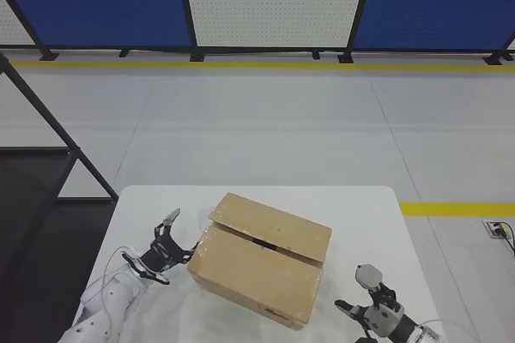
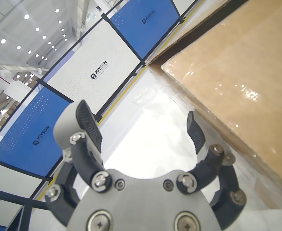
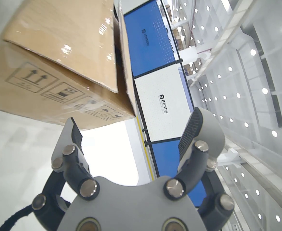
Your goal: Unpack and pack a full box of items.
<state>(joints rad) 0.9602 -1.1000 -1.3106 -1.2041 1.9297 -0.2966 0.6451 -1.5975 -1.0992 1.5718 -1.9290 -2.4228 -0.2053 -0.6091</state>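
Note the tan cardboard box (image 1: 262, 261) with black printed symbols on the side facing the right tool (image 3: 135, 117). This tool and the left tool (image 2: 137, 111) are silver-grey with black ribbed pads (image 2: 89, 123). The worktop (image 1: 360, 210) is white. Beyond the tools, partition panels (image 1: 275, 21) alternate blue and dotted white; a yellow line (image 1: 240, 63) crosses the pale grey floor (image 1: 266, 120).

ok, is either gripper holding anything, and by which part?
Nothing is held. The left gripper and right gripper are both open and empty, flanking the brown cardboard box.
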